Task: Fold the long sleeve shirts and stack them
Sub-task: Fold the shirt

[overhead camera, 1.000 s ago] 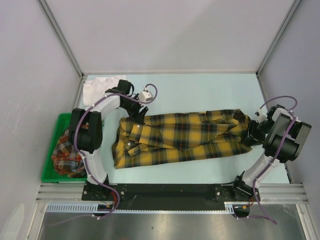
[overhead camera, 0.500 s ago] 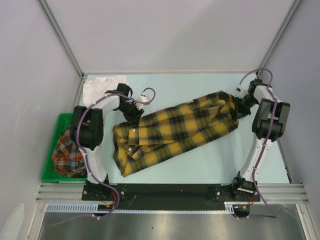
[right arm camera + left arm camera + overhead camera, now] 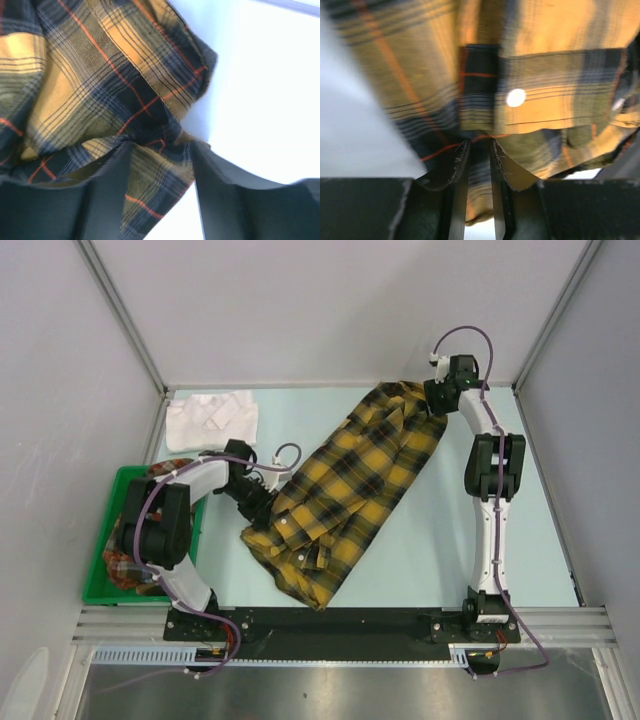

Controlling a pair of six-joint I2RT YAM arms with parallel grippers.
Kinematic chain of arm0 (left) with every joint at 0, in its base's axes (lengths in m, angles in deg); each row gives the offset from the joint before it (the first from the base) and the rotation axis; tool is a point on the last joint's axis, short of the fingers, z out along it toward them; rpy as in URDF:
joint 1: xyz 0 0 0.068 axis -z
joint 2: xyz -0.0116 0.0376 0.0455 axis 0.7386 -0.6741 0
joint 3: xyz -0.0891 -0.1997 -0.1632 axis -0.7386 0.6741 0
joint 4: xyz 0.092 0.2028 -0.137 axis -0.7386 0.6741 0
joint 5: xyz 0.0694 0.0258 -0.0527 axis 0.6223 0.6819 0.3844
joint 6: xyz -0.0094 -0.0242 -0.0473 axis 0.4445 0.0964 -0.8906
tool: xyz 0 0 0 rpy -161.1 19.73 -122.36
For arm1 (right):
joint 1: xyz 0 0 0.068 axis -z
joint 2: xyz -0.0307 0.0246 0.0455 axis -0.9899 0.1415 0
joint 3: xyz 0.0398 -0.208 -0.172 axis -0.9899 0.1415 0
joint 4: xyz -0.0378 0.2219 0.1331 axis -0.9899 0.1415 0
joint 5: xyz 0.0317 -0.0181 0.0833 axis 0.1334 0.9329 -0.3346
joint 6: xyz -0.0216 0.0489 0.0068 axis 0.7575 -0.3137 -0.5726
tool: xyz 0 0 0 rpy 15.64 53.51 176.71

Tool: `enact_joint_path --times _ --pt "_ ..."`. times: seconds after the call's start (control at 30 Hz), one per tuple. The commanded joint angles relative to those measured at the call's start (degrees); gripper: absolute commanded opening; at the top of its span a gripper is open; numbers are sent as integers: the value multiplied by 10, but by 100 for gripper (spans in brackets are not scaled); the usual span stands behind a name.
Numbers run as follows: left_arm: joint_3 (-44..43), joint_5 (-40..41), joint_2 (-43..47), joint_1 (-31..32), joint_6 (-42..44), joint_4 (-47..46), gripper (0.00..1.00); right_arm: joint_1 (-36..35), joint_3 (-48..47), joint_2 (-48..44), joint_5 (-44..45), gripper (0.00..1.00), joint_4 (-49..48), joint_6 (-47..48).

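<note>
While our right arm stretches far, our left gripper (image 3: 477, 146) clamps the yellow-and-black plaid cloth shirt (image 3: 350, 480) on the pale green table (image 3: 525, 540); whether the right gripper (image 3: 160, 146) grips, we cannot tell.

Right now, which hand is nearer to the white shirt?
Left. Left hand grips the yellow shirt just short of the white shirt; right hand is far off to its right, at the back.

counter (image 3: 520, 540): pale blue-green | yellow-and-black plaid shirt (image 3: 345, 490): lying diagonally, near-left to far-right | white shirt (image 3: 212, 420): folded, far-left corner, apart
</note>
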Motion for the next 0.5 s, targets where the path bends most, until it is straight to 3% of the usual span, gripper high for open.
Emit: enact_joint_path --times 0.0,0.2,0.3,0.47 --pt "30 -43 36 25 -40 -2 26 19 75 -132 5 61 -49 -26" --pt "64 -42 50 77 -45 -22 22 54 293 -276 -119 66 -10 -79" --pt "55 -49 50 82 -39 -9 22 68 362 -288 -193 60 29 -96" --pt "-16 -60 75 24 -51 -16 37 68 450 -301 -270 57 6 -142"
